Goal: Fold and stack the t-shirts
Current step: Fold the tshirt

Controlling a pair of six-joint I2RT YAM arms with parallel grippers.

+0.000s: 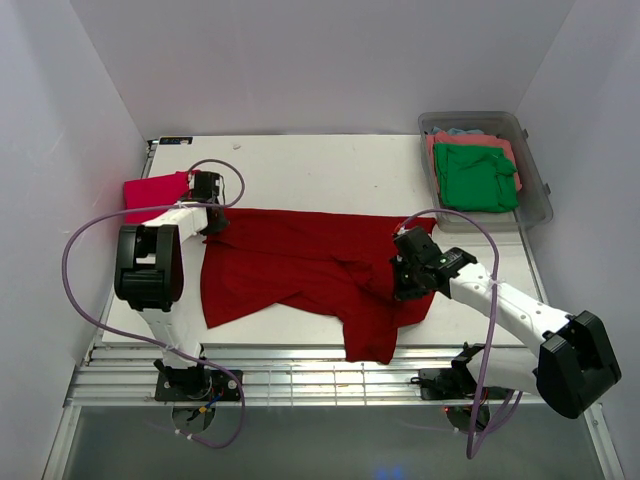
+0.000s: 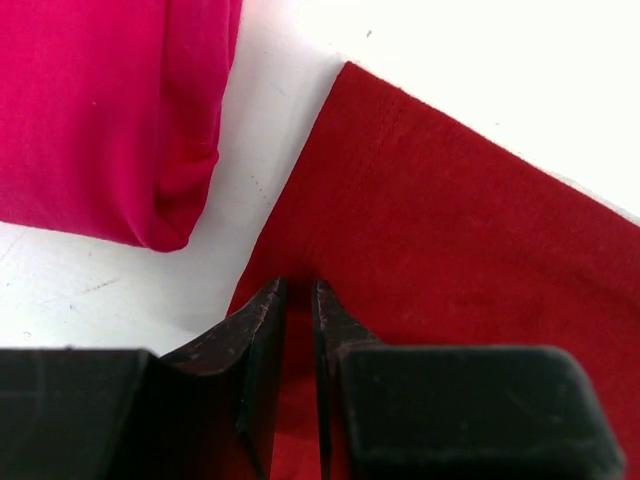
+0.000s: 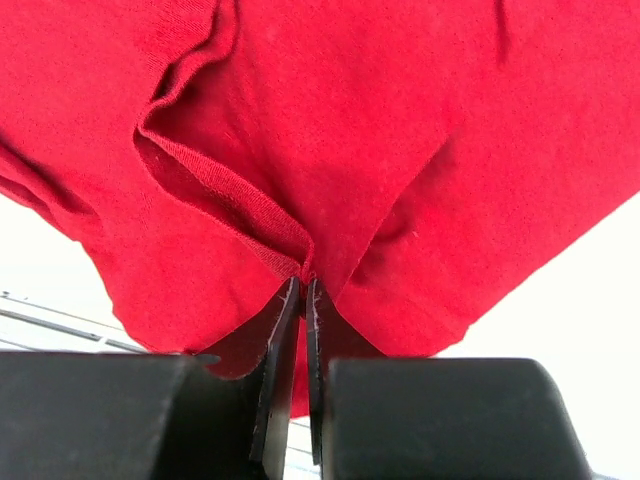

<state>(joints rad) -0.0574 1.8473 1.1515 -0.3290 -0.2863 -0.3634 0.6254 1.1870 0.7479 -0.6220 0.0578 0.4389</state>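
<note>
we see the dark red t-shirt (image 1: 300, 265) opened out on the table (image 1: 330, 165), its long axis running left to right, one end toward each arm, and a flap trailing toward the near edge. which end is the collar we cannot tell. the left gripper (image 2: 298, 290) sits at the shirt's far-left corner, jaws drawn narrow over the cloth's edge; whether cloth is caught between them we cannot tell. the right gripper (image 3: 303, 285) is at the right end, jaws pressed together on a ridge of fabric that puckers into their tips. each arm has the end nearest it, so we judge the coming fold should go across the short way. the folded pinkish-red t-shirt (image 1: 155, 190) lies just beside the left corner, not touching; the tub (image 1: 535, 200) stands well apart at far right
</note>
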